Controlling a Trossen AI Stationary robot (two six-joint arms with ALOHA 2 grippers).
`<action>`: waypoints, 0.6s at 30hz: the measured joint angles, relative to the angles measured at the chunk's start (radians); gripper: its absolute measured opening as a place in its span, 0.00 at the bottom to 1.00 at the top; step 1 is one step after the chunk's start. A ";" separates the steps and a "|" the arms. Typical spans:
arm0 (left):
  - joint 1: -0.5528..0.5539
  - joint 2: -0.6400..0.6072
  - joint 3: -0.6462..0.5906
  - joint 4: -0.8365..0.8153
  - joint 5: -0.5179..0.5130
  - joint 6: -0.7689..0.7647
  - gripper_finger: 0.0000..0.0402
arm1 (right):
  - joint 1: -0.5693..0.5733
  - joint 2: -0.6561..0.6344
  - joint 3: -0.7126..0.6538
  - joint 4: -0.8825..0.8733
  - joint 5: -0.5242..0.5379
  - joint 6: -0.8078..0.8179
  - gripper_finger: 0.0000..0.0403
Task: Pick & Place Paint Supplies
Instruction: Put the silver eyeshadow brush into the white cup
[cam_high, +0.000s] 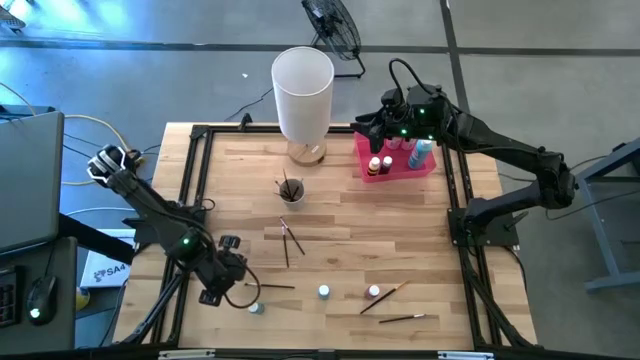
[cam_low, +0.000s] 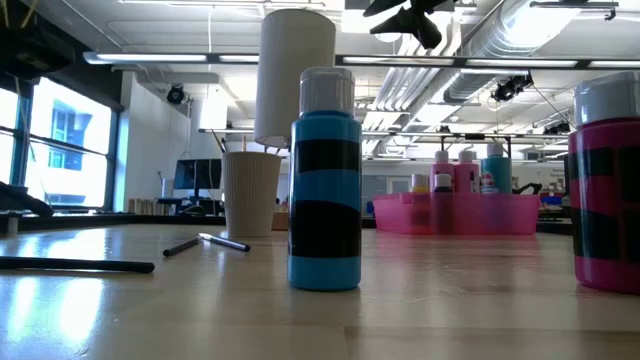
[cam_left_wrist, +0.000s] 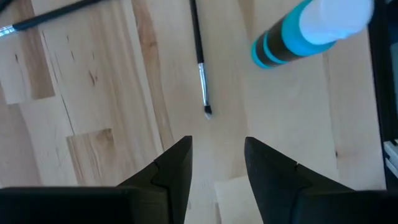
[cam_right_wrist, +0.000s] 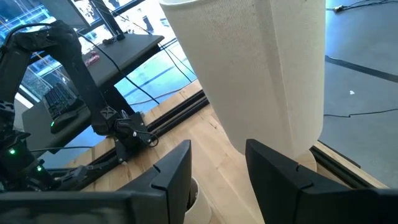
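Table (cam_high: 400, 215): one, wooden, black-framed.
Arms: two. Left gripper (cam_left_wrist: 217, 163) low over the near left boards, fingers parted, empty, just short of a brush tip. Right gripper (cam_right_wrist: 217, 171) above the far right, beside the tray, fingers parted, empty.
White cylinder (cam_high: 303, 88): one, upright, far centre.
Pink tray (cam_high: 398, 165): one, far right, holding at least three bottles (cam_high: 421, 152).
Paper cup (cam_high: 291, 190): one, brushes standing inside.
Loose bottles: three along the near edge; teal bottle (cam_left_wrist: 311, 30) nearest the left gripper, one white-capped (cam_high: 324, 292), one pink.
Loose brushes (cam_high: 292, 237): about five, lying flat between cup and near edge.
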 joint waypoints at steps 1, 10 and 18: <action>0.001 0.005 0.000 -0.001 0.001 -0.009 0.36 | 0.000 0.000 0.000 0.000 0.000 0.000 0.36; 0.001 0.054 0.000 0.034 0.002 -0.072 0.36 | 0.000 0.000 0.000 0.000 0.000 0.000 0.36; 0.001 0.127 0.000 0.032 0.004 -0.090 0.36 | 0.000 0.000 0.000 0.000 0.000 0.000 0.36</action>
